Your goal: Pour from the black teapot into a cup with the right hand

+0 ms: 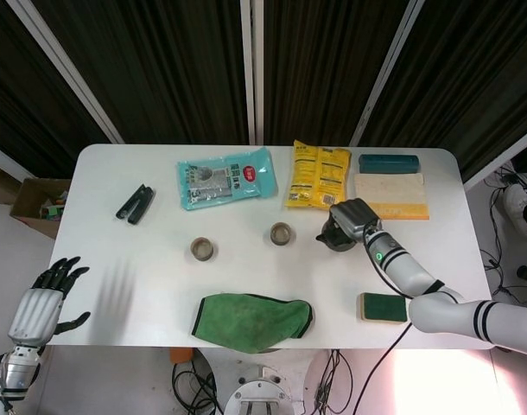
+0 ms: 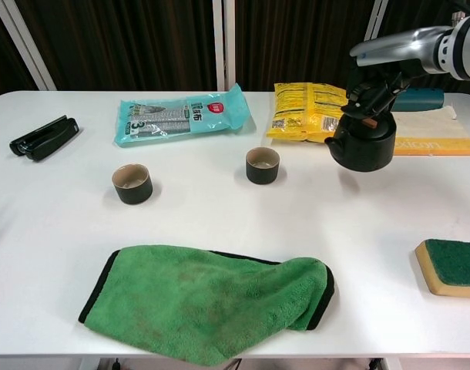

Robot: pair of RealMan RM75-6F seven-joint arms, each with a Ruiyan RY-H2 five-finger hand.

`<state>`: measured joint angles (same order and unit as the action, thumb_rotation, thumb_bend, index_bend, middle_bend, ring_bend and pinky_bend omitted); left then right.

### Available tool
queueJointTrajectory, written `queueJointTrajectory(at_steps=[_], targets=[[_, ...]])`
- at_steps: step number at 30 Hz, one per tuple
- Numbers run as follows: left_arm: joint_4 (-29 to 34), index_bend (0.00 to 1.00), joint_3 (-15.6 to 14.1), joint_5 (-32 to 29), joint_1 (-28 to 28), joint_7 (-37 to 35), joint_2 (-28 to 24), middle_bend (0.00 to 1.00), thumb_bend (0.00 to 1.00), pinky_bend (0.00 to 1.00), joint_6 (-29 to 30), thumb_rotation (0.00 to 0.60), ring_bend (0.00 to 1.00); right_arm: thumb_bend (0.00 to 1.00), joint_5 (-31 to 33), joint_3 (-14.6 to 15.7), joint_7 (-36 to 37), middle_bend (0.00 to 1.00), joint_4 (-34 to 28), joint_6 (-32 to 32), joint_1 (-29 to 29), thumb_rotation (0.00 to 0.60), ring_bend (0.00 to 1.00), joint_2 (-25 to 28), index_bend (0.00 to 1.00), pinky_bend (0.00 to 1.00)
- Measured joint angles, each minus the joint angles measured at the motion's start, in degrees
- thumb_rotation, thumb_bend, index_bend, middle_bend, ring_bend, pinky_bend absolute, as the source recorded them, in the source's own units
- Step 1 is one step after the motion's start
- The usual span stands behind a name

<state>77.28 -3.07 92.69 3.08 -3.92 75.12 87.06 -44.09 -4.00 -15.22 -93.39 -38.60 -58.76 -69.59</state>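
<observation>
The right hand grips the black teapot from above, raised off the worktop toward its far right edge; the spout should be carried level over the nearest cup before a slow tilt.

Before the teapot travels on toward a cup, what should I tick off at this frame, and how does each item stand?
1. Right robot hand grips the black teapot from above: ok.
2. Teapot lifted off the table: ok, shadow shows beneath it.
3. Spout faces the nearer cup: ok.
4. Both cups, including the far cup, upright and open: ok.
5. Liquid in the teapot: cannot tell.
6. Left robot hand open, off the table: ok.
</observation>
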Motion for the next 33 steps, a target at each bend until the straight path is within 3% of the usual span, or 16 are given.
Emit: queueJointTrajectory(at_steps=[13, 20, 33], targets=[[-0.33, 0.21, 0.15, -0.45, 0.04, -0.71, -0.1, 0.09, 0.13, 0.23, -0.31, 0.6, 0.07, 0.59, 0.94, -0.8, -2.19, 1.0, 6.12, 2.19, -3.76, 0.55, 0.97, -4.89, 1.0, 0.54], [-0.72, 0.21, 0.33, -0.95, 0.16, -1.33, -0.18, 0.09, 0.13, 0.23, -0.78, 0.6, 0.07, 0.54, -3.46, -1.82, 0.62, 1.0, 10.2, 4.32, -3.88, 0.578, 0.97, -6.99, 1.0, 0.54], [-0.97, 0.21, 0.45, -1.29, 0.16, -1.47, -0.09, 0.09, 0.13, 0.23, -0.97, 0.6, 0.07, 0.54, -10.01, -3.07, 3.77, 1.0, 16.02, 7.3, -4.99, 0.59, 0.97, -10.73, 1.0, 0.54]])
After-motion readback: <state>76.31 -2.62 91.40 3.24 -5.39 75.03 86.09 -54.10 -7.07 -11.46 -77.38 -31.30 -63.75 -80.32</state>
